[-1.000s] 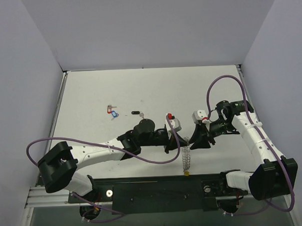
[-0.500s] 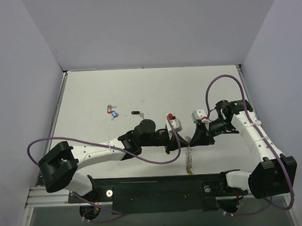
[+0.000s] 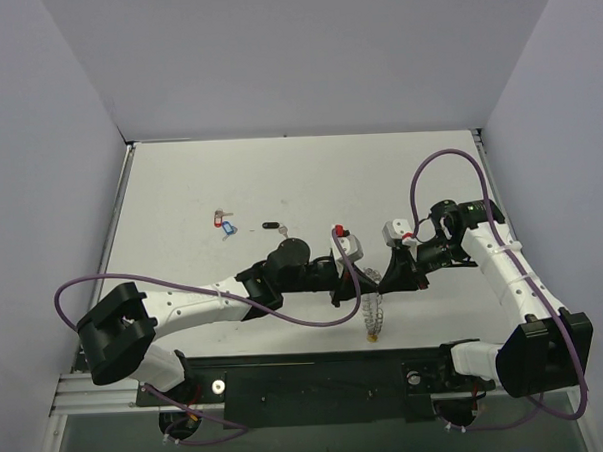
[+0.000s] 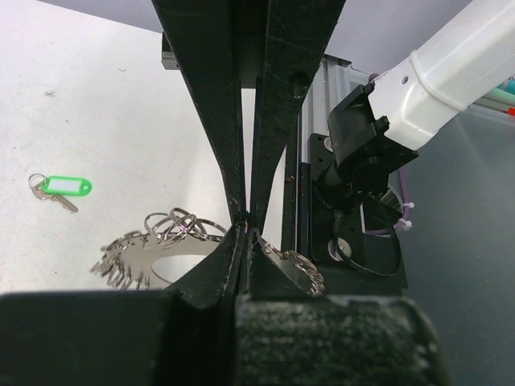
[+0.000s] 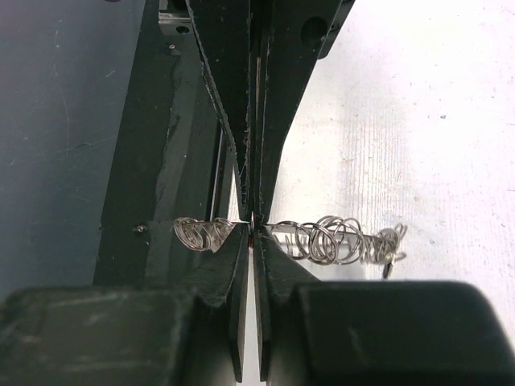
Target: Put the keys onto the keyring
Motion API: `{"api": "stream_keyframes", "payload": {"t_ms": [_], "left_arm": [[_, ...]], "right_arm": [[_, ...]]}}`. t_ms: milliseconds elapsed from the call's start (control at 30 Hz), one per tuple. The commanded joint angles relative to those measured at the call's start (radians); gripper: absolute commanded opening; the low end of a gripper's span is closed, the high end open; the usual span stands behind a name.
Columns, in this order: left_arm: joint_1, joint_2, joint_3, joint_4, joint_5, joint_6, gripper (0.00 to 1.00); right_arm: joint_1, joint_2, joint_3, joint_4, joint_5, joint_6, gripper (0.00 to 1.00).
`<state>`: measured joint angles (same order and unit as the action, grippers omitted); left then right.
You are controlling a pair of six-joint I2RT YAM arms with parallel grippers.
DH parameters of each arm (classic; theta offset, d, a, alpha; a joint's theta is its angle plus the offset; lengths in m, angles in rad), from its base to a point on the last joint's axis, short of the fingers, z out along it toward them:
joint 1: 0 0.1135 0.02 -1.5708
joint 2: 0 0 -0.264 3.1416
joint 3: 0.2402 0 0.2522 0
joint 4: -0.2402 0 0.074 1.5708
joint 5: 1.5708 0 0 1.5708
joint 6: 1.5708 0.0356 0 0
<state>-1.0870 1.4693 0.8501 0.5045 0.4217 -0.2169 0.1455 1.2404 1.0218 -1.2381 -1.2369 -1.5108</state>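
Both arms bend inward, wrists nearly meeting near the table's [image 3: 429, 170] front edge. The left gripper [image 3: 344, 289] is clamped on the keyring [image 3: 371, 311] and the right gripper [image 3: 391, 279] pinches its other side; loose keys [image 3: 224, 223] lie well apart, back left

Even, diffuse overhead light; worktop [image 3: 279, 177] bright, shadows soft. Wrist views: left claw [image 4: 245, 229] and right claw [image 5: 251, 221] dark, near bases blurred.

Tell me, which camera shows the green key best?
The left wrist view: the green key lies in plain sight on the table. The top and right wrist views do not show it at all.
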Motion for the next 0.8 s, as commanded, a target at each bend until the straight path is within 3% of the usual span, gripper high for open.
{"api": "stream_keyframes", "payload": {"t_ms": [0,200,300,367,433,500,767], "left_arm": [[-0.002,-0.01,0.037,0.118,-0.017,-0.016,0.0],[0.001,-0.003,0.015,0.149,-0.023,-0.041,0.0],[0.013,-0.001,-0.031,0.244,-0.021,-0.1,0.0],[0.024,0.0,-0.061,0.314,-0.014,-0.145,0.08],[0.033,0.002,-0.081,0.367,-0.011,-0.174,0.23],[0.035,0.002,-0.092,0.397,0.0,-0.187,0.3],[0.041,-0.01,-0.147,0.46,0.003,-0.196,0.4]], "right_arm": [[0.012,0.004,-0.005,-0.044,-0.032,0.003,0.0],[0.009,-0.01,0.014,-0.057,-0.036,0.018,0.0],[0.003,-0.013,0.017,-0.058,-0.052,0.024,0.0],[-0.003,-0.015,0.015,-0.061,-0.061,0.031,0.0],[-0.009,-0.015,0.017,-0.06,-0.07,0.035,0.0],[-0.017,-0.019,0.015,-0.061,-0.076,0.035,0.0],[-0.027,-0.018,0.011,-0.06,-0.087,0.04,0.0]]}}
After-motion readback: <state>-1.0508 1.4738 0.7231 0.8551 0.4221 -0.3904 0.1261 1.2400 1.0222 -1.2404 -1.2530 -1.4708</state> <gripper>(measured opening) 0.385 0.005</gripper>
